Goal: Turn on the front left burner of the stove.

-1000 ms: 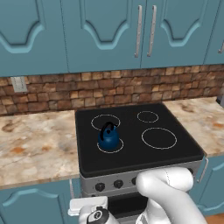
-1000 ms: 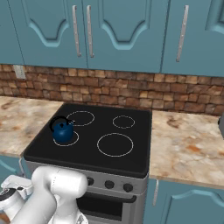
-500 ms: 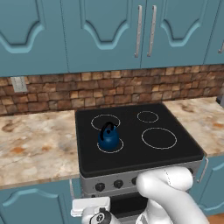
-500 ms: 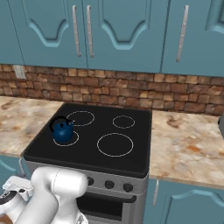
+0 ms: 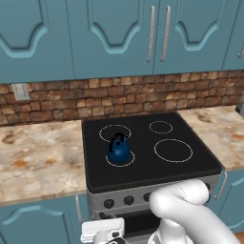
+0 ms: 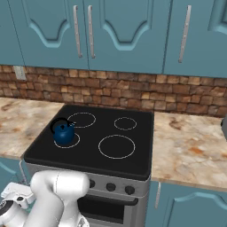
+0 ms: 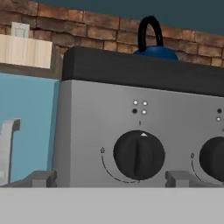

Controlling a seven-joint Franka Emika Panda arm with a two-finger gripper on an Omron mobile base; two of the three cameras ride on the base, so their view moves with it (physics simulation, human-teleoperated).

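The stove (image 5: pixel 190 164) has a black glass top and a grey steel front (image 7: pixel 96 122) with black knobs. A blue kettle (image 5: pixel 118 150) (image 6: pixel 64 133) stands on the front left burner (image 5: pixel 126 163) (image 6: pixel 73 144), whose inside is black. My gripper (image 7: pixel 111 178) is low in front of the stove's left end and open. Its two grey fingertips (image 7: pixel 41 178) stand wide apart on either side of the leftmost knob (image 7: pixel 138 154) without touching it. That knob's white mark points straight up. The hand's white body (image 5: pixel 102 230) (image 6: pixel 15 195) sits below the knob row.
A second knob (image 7: pixel 214 158) shows at the right edge of the hand view. Left of the stove are a blue cabinet door with a grey handle (image 7: pixel 6 144) and the marble counter (image 5: pixel 38 152). More counter (image 6: pixel 190 146) lies to the right, with a brick wall behind.
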